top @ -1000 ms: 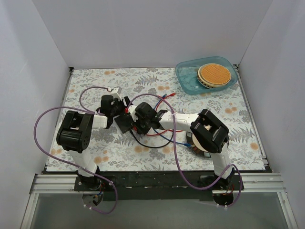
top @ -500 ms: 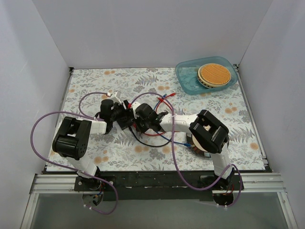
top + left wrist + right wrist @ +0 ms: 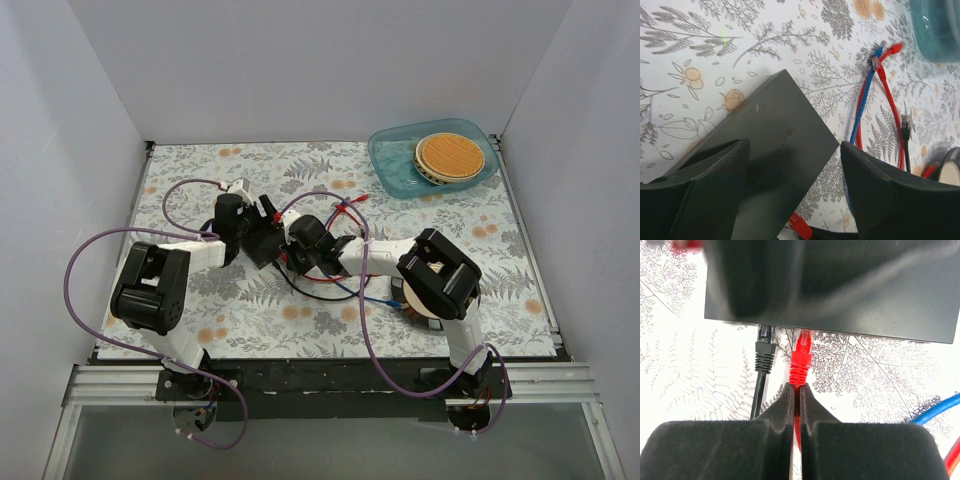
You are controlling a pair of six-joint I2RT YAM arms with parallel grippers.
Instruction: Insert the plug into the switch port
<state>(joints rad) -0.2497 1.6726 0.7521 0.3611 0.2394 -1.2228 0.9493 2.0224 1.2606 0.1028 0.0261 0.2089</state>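
The flat matte-black switch box (image 3: pixel 262 242) lies on the flowered table between my two grippers; it also shows in the left wrist view (image 3: pixel 775 150) and the right wrist view (image 3: pixel 840 295). My right gripper (image 3: pixel 796 390) is shut on the red cable just behind the red plug (image 3: pixel 801 360), whose tip sits in a port on the box's near edge. A black plug (image 3: pixel 765 352) sits in the port beside it. My left gripper (image 3: pixel 795 170) is open, its fingers (image 3: pixel 705 195) straddling the far end of the box. The ports themselves are hidden.
Loose red and blue cables (image 3: pixel 875 90) lie right of the box. A teal tray (image 3: pixel 432 160) with a round orange dish stands at the back right. A cable spool (image 3: pixel 408 298) sits near the right arm. White walls enclose the table.
The left gripper has stayed almost in place over the box's end. The box and the right gripper with the red plug have shifted slightly toward the back.
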